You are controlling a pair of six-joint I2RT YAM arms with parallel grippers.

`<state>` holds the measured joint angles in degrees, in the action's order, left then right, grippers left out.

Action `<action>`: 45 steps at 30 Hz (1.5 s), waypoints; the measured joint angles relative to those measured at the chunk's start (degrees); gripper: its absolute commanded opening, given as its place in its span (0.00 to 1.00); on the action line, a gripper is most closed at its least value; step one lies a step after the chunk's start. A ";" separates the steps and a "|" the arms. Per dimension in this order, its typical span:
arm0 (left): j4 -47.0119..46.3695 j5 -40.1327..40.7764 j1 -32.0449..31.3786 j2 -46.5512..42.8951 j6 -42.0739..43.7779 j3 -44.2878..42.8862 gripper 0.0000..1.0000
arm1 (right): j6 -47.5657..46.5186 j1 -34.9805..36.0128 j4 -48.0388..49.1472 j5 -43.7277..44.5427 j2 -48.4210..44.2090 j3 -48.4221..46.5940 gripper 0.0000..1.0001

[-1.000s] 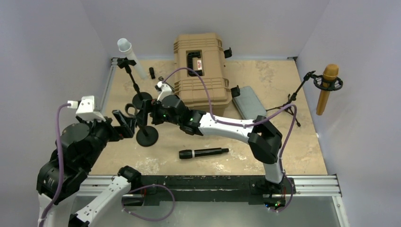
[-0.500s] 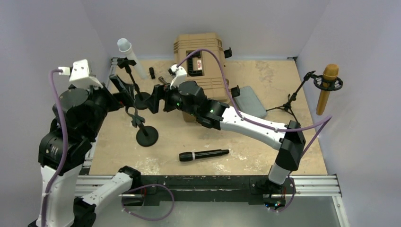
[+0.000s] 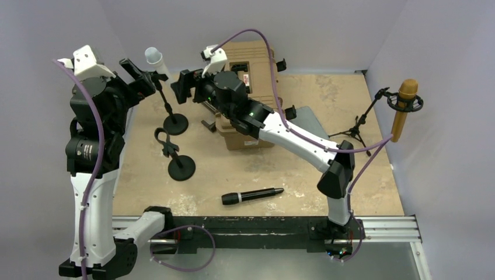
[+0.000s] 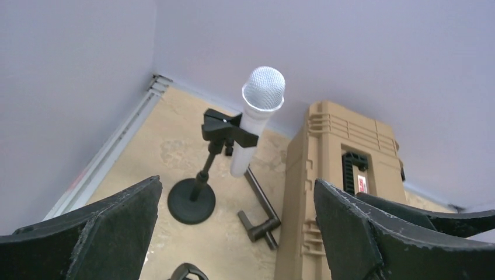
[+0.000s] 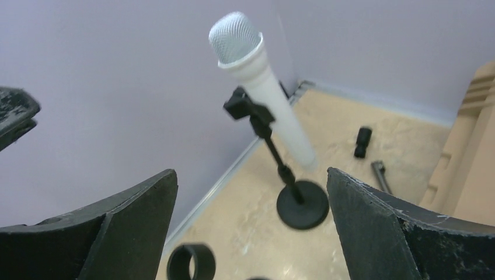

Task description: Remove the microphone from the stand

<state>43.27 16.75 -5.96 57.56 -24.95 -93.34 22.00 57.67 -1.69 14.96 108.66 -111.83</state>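
A white microphone (image 3: 157, 66) sits tilted in the clip of a black round-base stand (image 3: 175, 123) at the back left. It also shows in the left wrist view (image 4: 255, 119) and the right wrist view (image 5: 265, 93). My left gripper (image 3: 139, 72) is raised just left of the microphone, open and empty (image 4: 237, 182). My right gripper (image 3: 182, 87) hovers just right of it, open and empty (image 5: 251, 172). Neither touches the microphone or the stand.
An empty clip stand (image 3: 177, 158) stands in front of the white one. A black microphone (image 3: 251, 195) lies on the table. A tan hard case (image 3: 250, 61) sits at the back. A gold microphone (image 3: 403, 109) hangs on a tripod stand at the right. A grey pad (image 3: 309, 126) lies beside the case.
Both arms have risen from the empty clip stand and moved back toward the white microphone. Both grippers stay open. The black microphone on the table has rolled slightly toward the front edge.
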 measured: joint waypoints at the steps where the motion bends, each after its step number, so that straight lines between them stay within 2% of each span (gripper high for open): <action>1: -0.72 0.17 0.85 0.15 0.02 0.00 1.00 | -1.14 -0.22 0.87 0.63 1.18 -1.51 0.99; 5: -3.45 1.84 2.71 0.13 1.62 0.50 1.00 | -6.36 -1.07 5.88 1.88 7.08 -7.45 0.99; 12: -6.71 6.03 4.13 -0.20 6.14 4.52 1.00 | -13.22 -2.14 12.28 0.13 21.81 -24.22 0.99; 23: -7.85 6.47 8.74 0.26 7.63 7.78 1.00 | -17.68 -2.23 23.63 -4.55 31.98 -29.20 0.97; 27: -9.09 -1.88 12.35 2.34 7.48 8.31 1.00 | -17.70 -2.25 23.96 -5.14 33.46 -29.14 0.96; 31: -12.50 -17.33 18.91 8.37 3.80 7.13 0.96 | -17.33 -2.34 23.47 -5.38 27.39 -18.67 0.96; 35: -17.42 -29.57 21.64 17.18 0.79 5.33 0.95 | -16.39 -2.62 22.25 -5.57 17.77 -7.08 0.94; 38: -19.82 -35.10 21.68 20.81 0.00 5.33 0.95 | -15.54 -2.95 22.14 -6.01 10.95 -1.51 0.92; 45: -23.96 -41.42 21.68 24.00 0.85 3.54 0.93 | -13.97 -3.32 22.34 -8.79 -1.40 7.45 0.91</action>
<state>19.31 -24.67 15.73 81.56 -24.10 -89.80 8.03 54.35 20.64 6.17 107.26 -104.38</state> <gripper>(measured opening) 0.944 0.909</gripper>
